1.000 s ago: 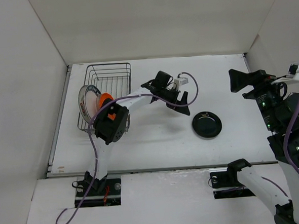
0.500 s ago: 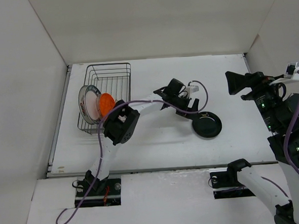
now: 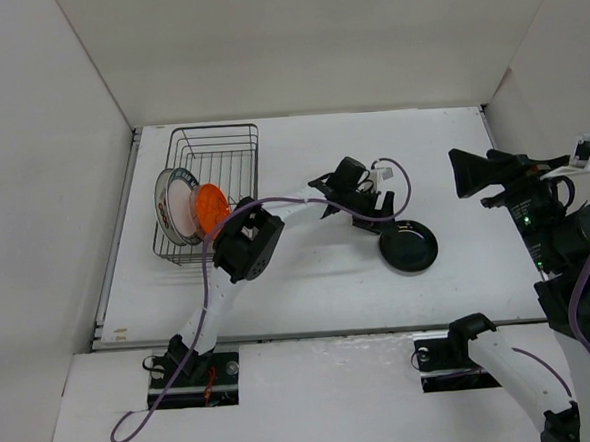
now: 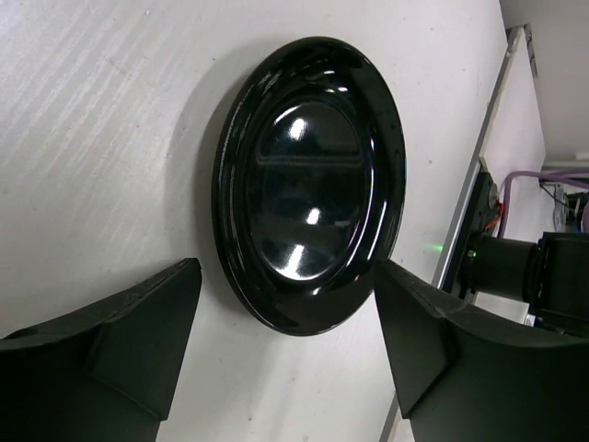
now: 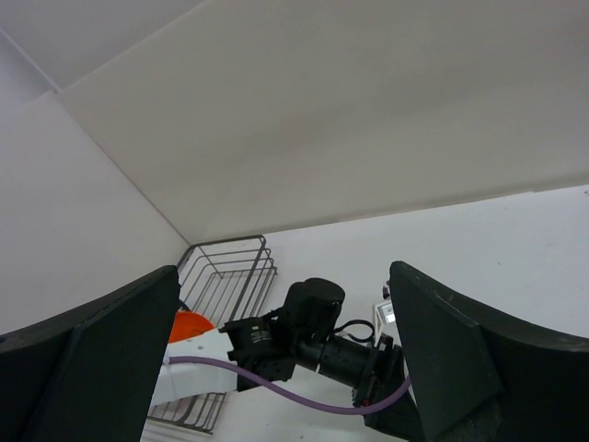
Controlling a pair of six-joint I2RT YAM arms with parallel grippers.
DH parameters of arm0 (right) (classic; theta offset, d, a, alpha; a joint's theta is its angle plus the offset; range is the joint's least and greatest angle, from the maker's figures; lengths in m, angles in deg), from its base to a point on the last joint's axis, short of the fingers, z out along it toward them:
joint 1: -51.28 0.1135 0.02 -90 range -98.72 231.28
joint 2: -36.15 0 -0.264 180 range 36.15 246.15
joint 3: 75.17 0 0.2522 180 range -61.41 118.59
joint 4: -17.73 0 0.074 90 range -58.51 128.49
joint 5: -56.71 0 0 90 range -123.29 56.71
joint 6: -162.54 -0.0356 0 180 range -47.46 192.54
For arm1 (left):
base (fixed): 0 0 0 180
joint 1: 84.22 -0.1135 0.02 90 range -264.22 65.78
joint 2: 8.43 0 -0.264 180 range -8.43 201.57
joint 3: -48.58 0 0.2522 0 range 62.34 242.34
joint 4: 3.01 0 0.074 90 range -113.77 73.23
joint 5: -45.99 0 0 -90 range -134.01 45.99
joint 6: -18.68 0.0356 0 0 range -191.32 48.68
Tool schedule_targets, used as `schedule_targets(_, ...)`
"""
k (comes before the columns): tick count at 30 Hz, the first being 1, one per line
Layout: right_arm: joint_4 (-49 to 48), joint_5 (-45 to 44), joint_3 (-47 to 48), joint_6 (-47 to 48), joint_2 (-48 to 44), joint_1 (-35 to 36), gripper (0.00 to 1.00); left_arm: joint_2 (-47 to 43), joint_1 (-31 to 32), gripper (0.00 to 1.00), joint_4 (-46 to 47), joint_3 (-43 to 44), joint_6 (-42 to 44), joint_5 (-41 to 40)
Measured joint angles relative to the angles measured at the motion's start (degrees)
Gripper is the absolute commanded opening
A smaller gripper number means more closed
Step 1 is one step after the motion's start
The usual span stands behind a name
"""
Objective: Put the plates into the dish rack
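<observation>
The glossy black plate lies flat on the white table, right of centre. In the left wrist view it fills the middle. My left gripper is open just above its near rim, one finger on each side, touching nothing. The wire dish rack stands at the back left and holds upright plates: a patterned-rim plate and the orange plate at its near end. The rack also shows in the right wrist view. My right gripper is open and empty, raised at the right.
White walls close in the table on the left, back and right. The table's front edge runs just ahead of the arm bases. The left arm's purple cable loops over the table's middle.
My left gripper has edged right and down, closer to the black plate, and is closing. The right arm has shifted slightly.
</observation>
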Motion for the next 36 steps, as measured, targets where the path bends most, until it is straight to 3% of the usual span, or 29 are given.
schedule_targets(9,0.02,0.59,0.00,0.00,-0.39,0.00,1.00,0.44,0.37,0.46,-0.04,0.28,-0.57,-3.98)
schedule_targets(14,0.02,0.79,0.00,0.04,-0.39,0.00,1.00,0.79,0.85,0.26,-0.39,0.02,-0.57,-5.90)
schedule_targets(15,0.02,0.79,0.00,0.07,-0.42,0.00,1.00,1.05,0.96,0.17,-0.33,0.02,-0.63,-5.88)
schedule_targets(17,0.02,0.79,0.00,0.07,-0.42,0.00,1.00,1.29,1.11,0.10,-0.39,0.02,-0.68,-6.32)
schedule_targets(18,0.02,0.79,0.00,0.09,-0.42,0.00,1.00,1.42,1.18,0.00,-0.44,0.04,-0.70,-6.29)
schedule_targets(26,0.00,0.81,0.00,0.24,-0.66,0.00,1.00,0.74,1.92,0.00,-2.47,0.57,0.13,-9.70)
schedule_targets(30,-0.35,0.83,0.00,0.26,0.70,0.00,1.00,-3.34,1.51,0.00,-6.03,-0.50,2.60,-16.48)
schedule_targets(36,-1.40,0.83,-0.31,0.26,3.63,0.00,1.00,-17.94,-4.13,0.00,-12.46,-3.34,6.91,-33.29)
